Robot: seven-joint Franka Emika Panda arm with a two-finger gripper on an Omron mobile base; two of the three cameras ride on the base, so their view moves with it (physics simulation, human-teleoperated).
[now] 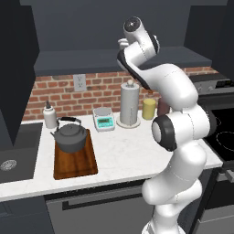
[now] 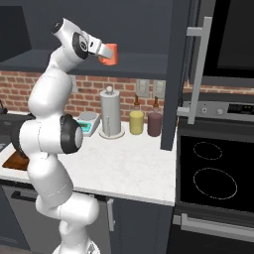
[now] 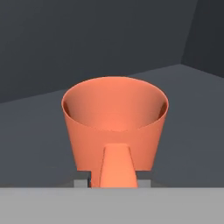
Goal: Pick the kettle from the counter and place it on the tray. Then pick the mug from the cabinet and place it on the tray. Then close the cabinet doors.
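Kettle: the kettle (image 1: 70, 135) stands on the far end of the tray (image 1: 87, 165), at the left of the desk (image 1: 132, 155), so the first step looks done. The near part of the board is bare, which I judge leaves room for the mug.

Mug: the mug (image 2: 109, 53) sits upright on the cabinet (image 2: 144, 62) shelf, up above the desk. In the hand view its handle faces the camera and its open mouth shows, so the handle is the part offered for a grasp.

Tool: the tool (image 3: 114, 180) is raised to shelf height and reaches into the cabinet. Its fingertips (image 3: 81, 181) stand close on either side of the mug handle. Whether they have it clamped I cannot tell, as the contact itself is not visible.

Step in hand: taking hold of the mug by its handle, I judge.

Doors: a cabinet door (image 2: 179, 74) stands open at the right, edge-on, its silver bar handle (image 2: 200, 69) facing outward. It must stay open until the mug is out.

Bystanders: the paper-towel cylinder (image 2: 110, 113), scale (image 1: 103, 118) and jars (image 2: 136, 121) line the brick wall, below the shelf and apart from the tray.

Risk: a carry down and left to the tray must clear the kettle's arched handle.
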